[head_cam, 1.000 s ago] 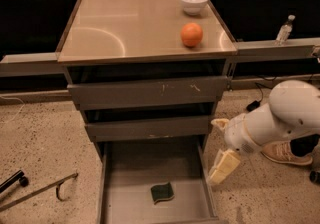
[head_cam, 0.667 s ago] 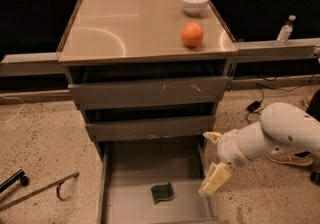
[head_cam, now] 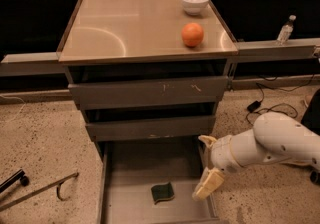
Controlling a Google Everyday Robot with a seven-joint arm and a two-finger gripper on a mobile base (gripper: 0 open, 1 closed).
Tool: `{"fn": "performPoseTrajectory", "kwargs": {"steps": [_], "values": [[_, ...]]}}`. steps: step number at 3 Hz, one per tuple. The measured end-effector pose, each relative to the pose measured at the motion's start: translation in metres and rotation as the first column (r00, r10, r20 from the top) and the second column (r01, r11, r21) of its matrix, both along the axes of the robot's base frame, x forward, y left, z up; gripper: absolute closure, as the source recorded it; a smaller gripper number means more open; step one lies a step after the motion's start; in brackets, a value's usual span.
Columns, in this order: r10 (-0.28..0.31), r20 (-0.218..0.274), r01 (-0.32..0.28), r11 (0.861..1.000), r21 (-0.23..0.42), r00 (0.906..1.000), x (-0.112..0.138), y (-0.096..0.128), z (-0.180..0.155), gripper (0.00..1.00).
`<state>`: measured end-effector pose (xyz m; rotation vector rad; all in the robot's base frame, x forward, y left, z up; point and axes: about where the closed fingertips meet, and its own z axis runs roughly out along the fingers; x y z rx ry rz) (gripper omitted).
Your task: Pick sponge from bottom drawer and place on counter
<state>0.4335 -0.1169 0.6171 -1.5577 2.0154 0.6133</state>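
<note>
The pale, blunt-fingered gripper [head_cam: 207, 164] is being held wide apart and empty just right of the wavy-edged green sponge [head_cam: 163, 192].

You are seeing the sponge [head_cam: 163, 192] lying flat on the floor of the bottom drawer [head_cam: 131, 165], toward the near end and a little right of the middle. It is small and dark green, with wavy edges. The drawer is standing pulled out, a wide shallow grey tray. Above and farther away, the counter [head_cam: 140, 23] is showing a smooth beige-grey top with a faint arc mark at its left. The gripper [head_cam: 207, 164] is hanging over the drawer's right edge, beside the sponge and apart from it, its fingers spread.
</note>
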Motion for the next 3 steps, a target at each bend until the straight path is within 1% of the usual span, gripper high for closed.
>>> {"fn": "performPoseTrajectory", "kwargs": {"steps": [1,2,3], "values": [[0.003,-0.023,-0.003,1.0,-0.01,0.9997,-0.011,0.031,-0.072,0.0],[-0.048,-0.08,0.046,0.999,-0.027,0.9957,-0.014,0.048,-0.158,0.0],[-0.118,-0.058,0.114,0.991,-0.071,0.9913,0.013,0.053,-0.215,0.0]]}}
